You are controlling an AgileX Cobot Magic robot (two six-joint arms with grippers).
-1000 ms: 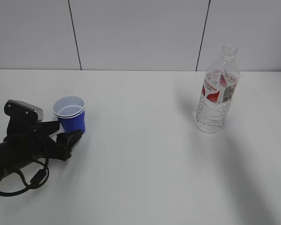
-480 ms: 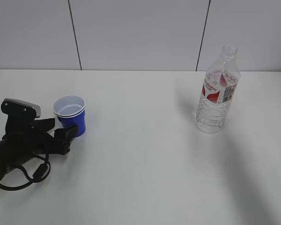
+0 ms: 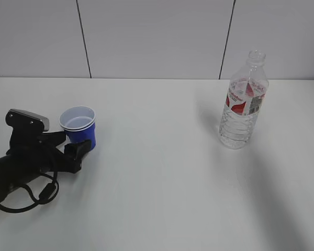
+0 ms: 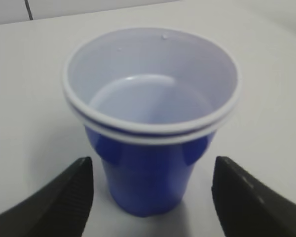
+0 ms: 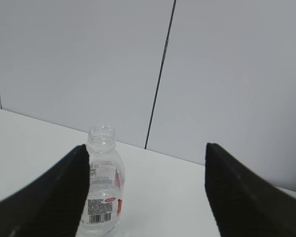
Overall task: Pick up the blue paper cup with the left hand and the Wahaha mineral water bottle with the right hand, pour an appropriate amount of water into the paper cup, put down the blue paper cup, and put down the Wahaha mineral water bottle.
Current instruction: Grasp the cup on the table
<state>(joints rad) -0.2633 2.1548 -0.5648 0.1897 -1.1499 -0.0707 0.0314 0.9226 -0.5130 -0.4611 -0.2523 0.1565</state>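
Cup (image 3: 79, 127) first: it is seen upright on the left part of the white table (image 3: 162, 178), blue outside, white inside, a doubled white rim at the top. No liquid can be made out inside it in the left wrist view (image 4: 150, 128). Left hand (image 3: 68, 145) is held low at the cup's near-left side, fingers spread, one dark finger (image 4: 54, 200) seen on each side of the cup's base. A gap of bare table is visible between each finger and the blue wall, so the cup is bracketed but not pinched. Black arm, grey boxy module (image 3: 27, 120) and looped cables (image 3: 29, 196) are laid out towards the left edge of the exterior view.

Bottle (image 3: 243, 100) next: it is stood upright well apart from the cup, on the right part of the table near the back wall (image 3: 157, 36), uncapped, with a red-and-white label around its upper body. How much water it holds cannot be told. In the right wrist view the bottle (image 5: 102, 185) is seen ahead, close to the left-hand dark finger (image 5: 44, 197), untouched. Right hand (image 5: 145, 192) is shown with its fingers spread wide, nothing between them; it is not caught by the exterior view.
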